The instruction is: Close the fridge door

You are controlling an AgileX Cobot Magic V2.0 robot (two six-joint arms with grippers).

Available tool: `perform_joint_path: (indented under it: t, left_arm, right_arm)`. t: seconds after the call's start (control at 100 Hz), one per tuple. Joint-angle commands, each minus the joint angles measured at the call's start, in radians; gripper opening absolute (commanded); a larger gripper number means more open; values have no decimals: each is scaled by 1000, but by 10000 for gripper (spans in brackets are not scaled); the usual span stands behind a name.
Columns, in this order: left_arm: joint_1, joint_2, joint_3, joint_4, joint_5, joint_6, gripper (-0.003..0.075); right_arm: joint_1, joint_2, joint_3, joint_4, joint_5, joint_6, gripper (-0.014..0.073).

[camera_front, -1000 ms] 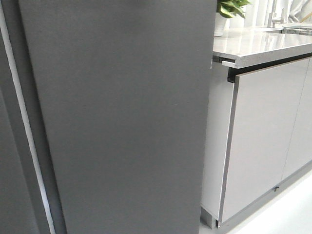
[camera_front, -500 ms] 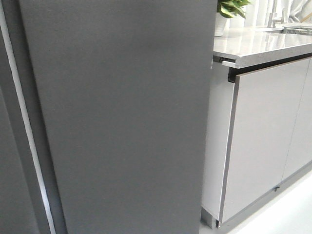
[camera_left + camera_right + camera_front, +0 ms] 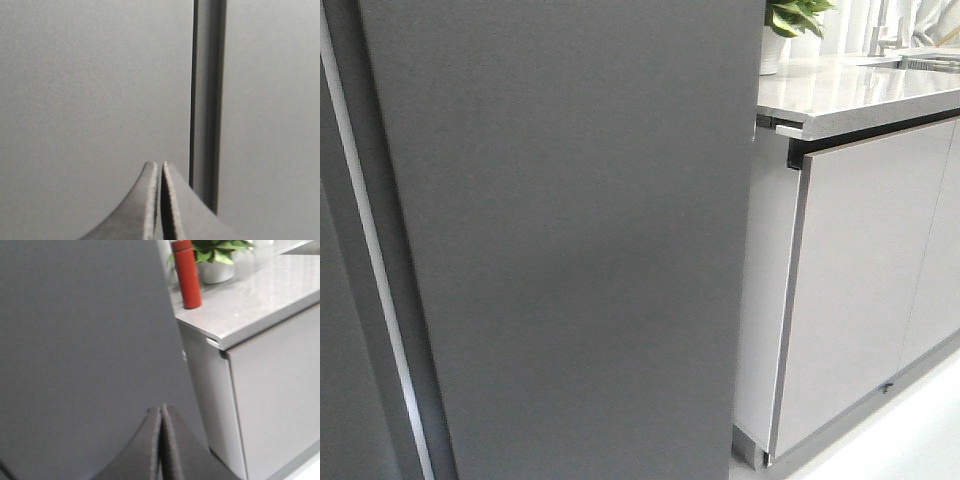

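The fridge door [image 3: 570, 240] is a tall matte dark-grey panel that fills the middle of the front view. A white edge seal [image 3: 375, 270] runs down along its left side, with a second dark-grey panel [image 3: 340, 380] at the far left. My left gripper [image 3: 159, 165] is shut and empty. It points at a dark-grey panel [image 3: 90, 90] just beside the narrow dark gap [image 3: 205, 100] between the two panels. My right gripper [image 3: 161, 409] is shut and empty, close to the door's face [image 3: 80, 330]. I cannot tell whether either touches. Neither gripper shows in the front view.
Pale grey glossy cabinet fronts [image 3: 860, 280] stand right of the fridge under a light countertop [image 3: 860, 95] with a potted plant [image 3: 790, 20]. A red bottle [image 3: 187, 275] stands on the countertop [image 3: 250, 300] near the fridge. Pale floor [image 3: 910, 440] shows at the lower right.
The cabinet edge sits in the same place in the front view as a second ago. Nothing has visibly changed.
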Motion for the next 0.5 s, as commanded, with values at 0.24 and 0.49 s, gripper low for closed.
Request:
perform_joint_path:
  t: [0.24,0.49]
  left_arm:
    - [0,-11,35,-4,-74,-4,-20]
    - [0,-11,35,-4,-74,-4,-20]
  right_arm:
    - [-65,-400,365,-14,-105,-6,-46]
    - [-65,-554,520,-84,-116,-6,-46]
